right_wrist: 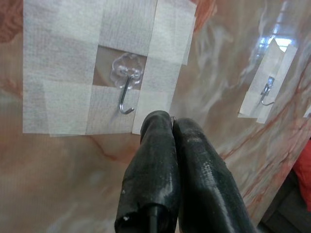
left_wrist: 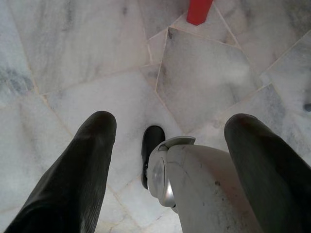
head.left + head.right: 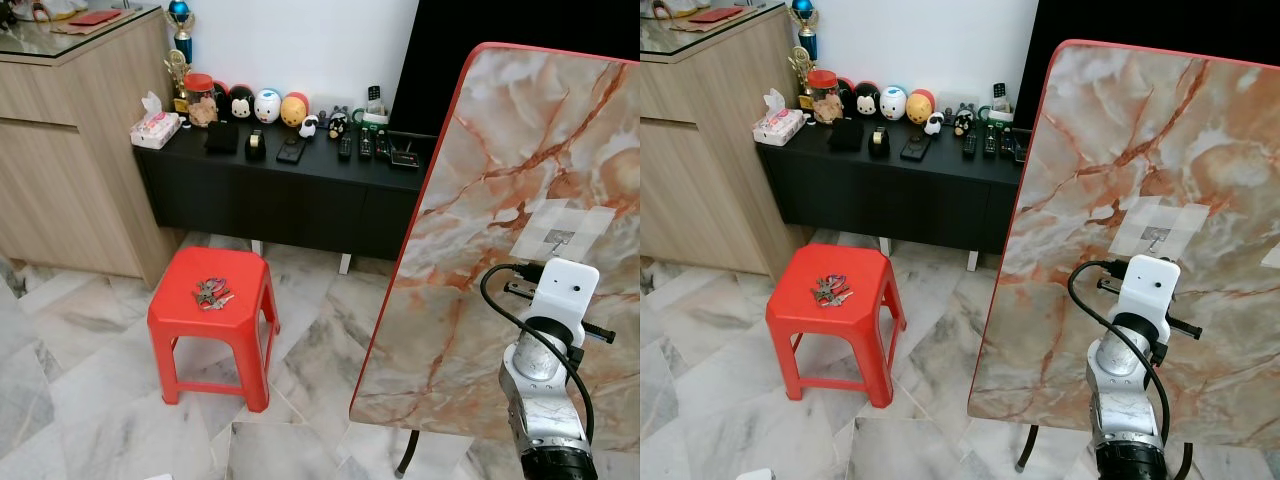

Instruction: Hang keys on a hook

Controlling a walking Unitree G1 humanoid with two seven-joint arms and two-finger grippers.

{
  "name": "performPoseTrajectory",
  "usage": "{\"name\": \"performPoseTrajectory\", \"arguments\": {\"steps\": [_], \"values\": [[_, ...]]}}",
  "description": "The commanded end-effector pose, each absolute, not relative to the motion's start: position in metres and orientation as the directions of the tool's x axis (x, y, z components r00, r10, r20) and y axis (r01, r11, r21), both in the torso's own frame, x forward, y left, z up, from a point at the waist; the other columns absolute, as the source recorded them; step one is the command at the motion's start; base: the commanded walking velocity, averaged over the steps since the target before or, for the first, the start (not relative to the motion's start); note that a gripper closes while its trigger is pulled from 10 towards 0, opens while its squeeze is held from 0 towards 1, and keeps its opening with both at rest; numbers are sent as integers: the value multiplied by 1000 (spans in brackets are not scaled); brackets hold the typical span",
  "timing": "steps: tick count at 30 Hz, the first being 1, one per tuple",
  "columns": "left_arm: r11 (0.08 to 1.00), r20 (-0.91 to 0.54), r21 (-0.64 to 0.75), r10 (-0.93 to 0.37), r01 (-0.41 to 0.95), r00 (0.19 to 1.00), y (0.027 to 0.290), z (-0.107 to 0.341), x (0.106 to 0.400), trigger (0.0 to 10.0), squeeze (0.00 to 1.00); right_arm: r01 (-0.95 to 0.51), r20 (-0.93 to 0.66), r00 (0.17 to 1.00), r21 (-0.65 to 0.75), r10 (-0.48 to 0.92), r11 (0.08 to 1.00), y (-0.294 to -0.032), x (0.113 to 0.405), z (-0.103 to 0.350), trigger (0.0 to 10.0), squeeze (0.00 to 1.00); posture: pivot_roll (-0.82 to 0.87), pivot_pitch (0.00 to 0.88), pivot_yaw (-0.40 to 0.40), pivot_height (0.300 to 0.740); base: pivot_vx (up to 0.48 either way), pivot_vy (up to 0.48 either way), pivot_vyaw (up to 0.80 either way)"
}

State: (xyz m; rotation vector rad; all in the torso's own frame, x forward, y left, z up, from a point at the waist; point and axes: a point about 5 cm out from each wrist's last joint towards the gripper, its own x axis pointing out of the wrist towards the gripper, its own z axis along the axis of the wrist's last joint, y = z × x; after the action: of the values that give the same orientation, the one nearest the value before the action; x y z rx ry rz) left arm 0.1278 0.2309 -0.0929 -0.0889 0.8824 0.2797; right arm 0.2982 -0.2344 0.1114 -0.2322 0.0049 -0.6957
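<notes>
Head cam: bunch of keys point(image 3: 212, 293), metal w/ reddish bits, lies on top of glossy red plastic stool point(image 3: 185, 325), left side, on pale marble floor point(image 3: 90, 380). Right: tilted marble-pattern board point(image 3: 520, 190) w/ red edge, orange veins. Hook point(image 3: 558, 240) under white tape patch on board, well apart from keys. Right arm raised before board, near hook.

L wrist: left gripper point(image 2: 167, 145), two smooth black fingers spread wide, nothing between; grey-veined tiles below, stool leg far end.

R wrist: right gripper point(image 1: 172, 121) fingers pressed together on a thin bit of metal, tips just below clear flower-shaped base w/ bent wire hook point(image 1: 126, 87), woven tape strips around.
</notes>
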Motion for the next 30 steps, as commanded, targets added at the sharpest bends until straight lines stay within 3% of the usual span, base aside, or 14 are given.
{"name": "performPoseTrajectory", "arguments": {"steps": [1,30], "values": [[965,-788,42,190,-257,586,228,-95,126,10000,0,628,84,775,-214,-626,748,-235,302,115,10000,0,-38,0,-109,740,0,0,0],[962,-792,41,197,-271,577,228,-96,123,10000,0,627,117,776,-252,-620,737,-234,311,122,10000,0,-25,0,-124,740,0,0,0]]}}
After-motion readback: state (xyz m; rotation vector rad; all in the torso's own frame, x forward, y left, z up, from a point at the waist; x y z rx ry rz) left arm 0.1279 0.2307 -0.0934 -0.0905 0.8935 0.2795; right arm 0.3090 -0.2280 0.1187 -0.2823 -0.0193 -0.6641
